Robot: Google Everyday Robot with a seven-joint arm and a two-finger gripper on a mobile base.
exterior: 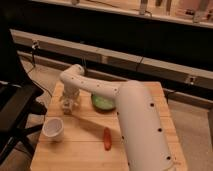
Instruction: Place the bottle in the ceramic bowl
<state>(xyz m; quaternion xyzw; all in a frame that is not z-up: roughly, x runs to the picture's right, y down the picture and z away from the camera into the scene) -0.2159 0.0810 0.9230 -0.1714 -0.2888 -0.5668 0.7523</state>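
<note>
Camera view: white robot arm (135, 120) reaches from lower right across a wooden table (85, 150), elbow bent near the table's back left. The gripper (69, 105) points down over the left side of the table, just left of the ceramic bowl (103, 103); cannot tell how its claw is set. Something pale sits at the gripper tip, may be the bottle, cannot tell. Bowl is dark green, partly hidden by the arm. White cup (53, 129) stands upright near the front left. Orange-red carrot-like item (107, 138) lies in front of the bowl, beside the arm. Black chair (15, 107) at left of table
</note>
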